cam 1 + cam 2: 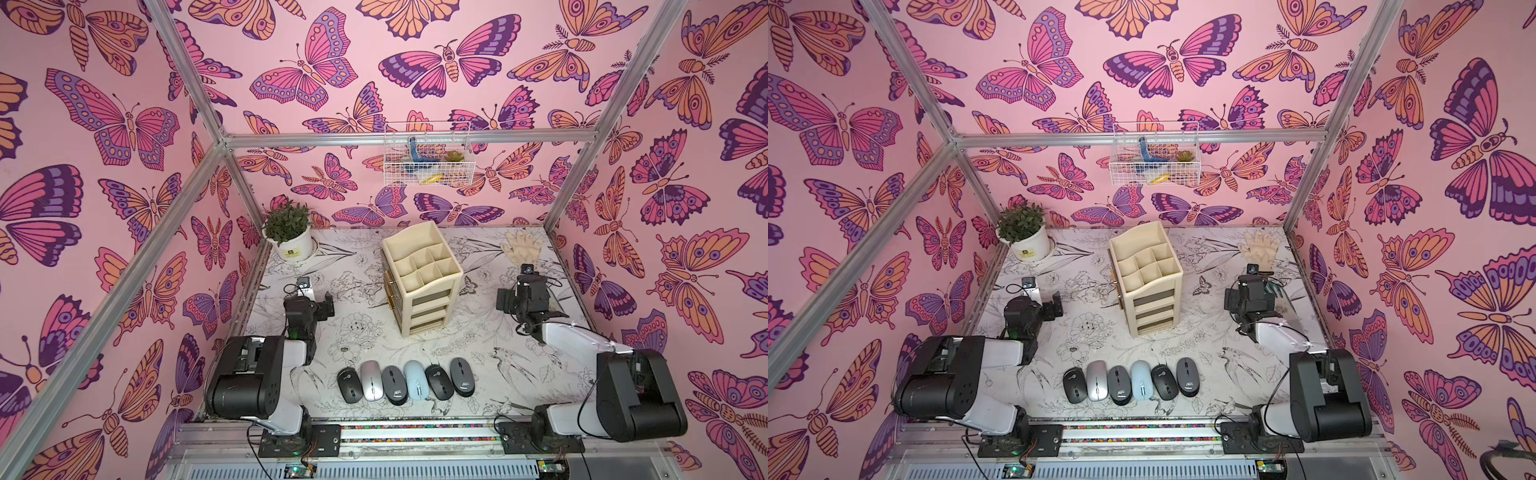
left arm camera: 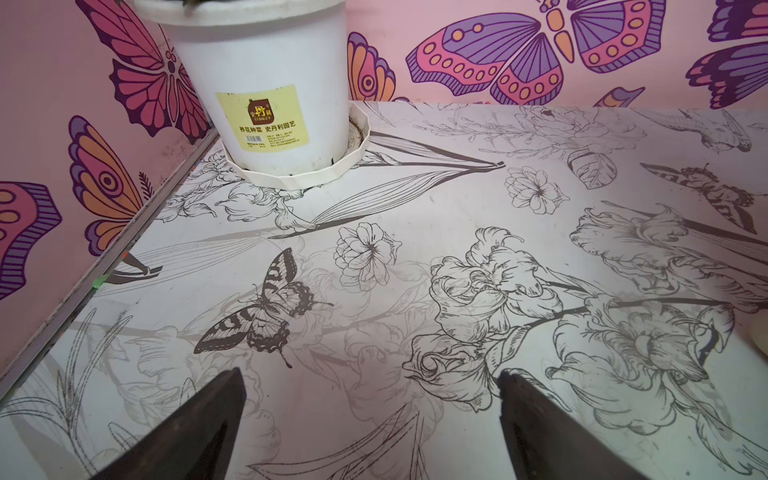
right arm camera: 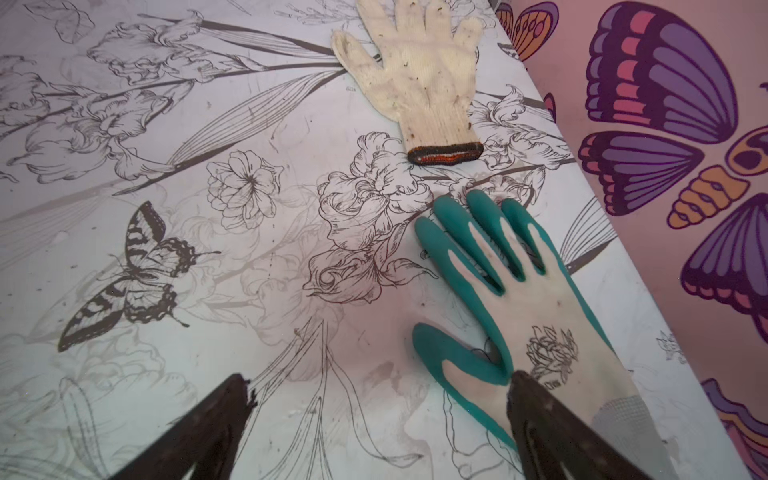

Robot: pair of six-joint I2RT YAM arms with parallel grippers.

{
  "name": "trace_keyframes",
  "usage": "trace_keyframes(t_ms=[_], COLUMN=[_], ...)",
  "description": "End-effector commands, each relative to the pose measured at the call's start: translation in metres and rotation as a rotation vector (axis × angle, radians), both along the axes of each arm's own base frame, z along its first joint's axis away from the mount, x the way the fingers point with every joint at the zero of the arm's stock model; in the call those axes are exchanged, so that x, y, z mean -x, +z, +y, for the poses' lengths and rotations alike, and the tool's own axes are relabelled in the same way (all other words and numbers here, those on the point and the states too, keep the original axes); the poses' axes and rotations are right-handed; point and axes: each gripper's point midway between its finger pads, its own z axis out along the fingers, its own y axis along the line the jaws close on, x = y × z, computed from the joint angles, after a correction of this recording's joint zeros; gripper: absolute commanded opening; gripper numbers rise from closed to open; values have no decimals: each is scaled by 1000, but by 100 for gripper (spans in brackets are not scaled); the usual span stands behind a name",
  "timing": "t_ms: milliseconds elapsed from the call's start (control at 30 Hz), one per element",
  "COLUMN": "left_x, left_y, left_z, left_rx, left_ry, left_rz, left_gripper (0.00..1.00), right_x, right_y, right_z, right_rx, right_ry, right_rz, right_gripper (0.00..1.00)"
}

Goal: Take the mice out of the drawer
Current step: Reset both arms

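Floral table (image 1: 365,291): mice (image 1: 414,379) rowed outside drawer organizer (image 1: 424,282); left gripper (image 2: 370,374), right gripper (image 3: 378,377) wide open, empty; stray arm sweep could scatter row.

Robot test booth, lab-built: aluminium frame (image 1: 311,140) with butterfly-print walls (image 1: 83,208), flower-print table (image 1: 478,328), left arm (image 1: 249,374) and right arm (image 1: 636,395) bolted to front rail (image 1: 415,430), potted plant (image 1: 287,226) as prop.

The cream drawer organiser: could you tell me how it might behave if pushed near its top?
The cream drawer organiser stands taller than its base is wide, so a high push may tip it. Its top compartments look empty and its walls thin, so it is probably light and might slide on the table.
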Motion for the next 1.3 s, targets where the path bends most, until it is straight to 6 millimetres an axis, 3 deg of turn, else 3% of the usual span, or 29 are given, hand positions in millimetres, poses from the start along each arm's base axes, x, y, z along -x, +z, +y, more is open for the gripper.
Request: trace_keyframes(t_ms=[0,433,600,767,1267], left_x=[-2,-1,-1,-1,-1], left_y=[4,3,3,3,4], left_z=[-1,-1,-1,-1,-1], left_rx=[-4,-4,-4,-6,-3], left_ry=[-12,-12,-12,-13,-12], left_rz=[-20,-16,-16,-20,-18], left_gripper=[100,100,100,100,100], right_x=[-15,3,-9,-25,-15], right_y=[17,21,35,20,12], right_z=[9,-3,-3,-4,-10], right_rx=[-21,27,50,37,-4], right_ry=[42,5,21,18,13], right_rz=[-131,-147,-268,-287,-317], right_gripper=[99,99,99,99,99])
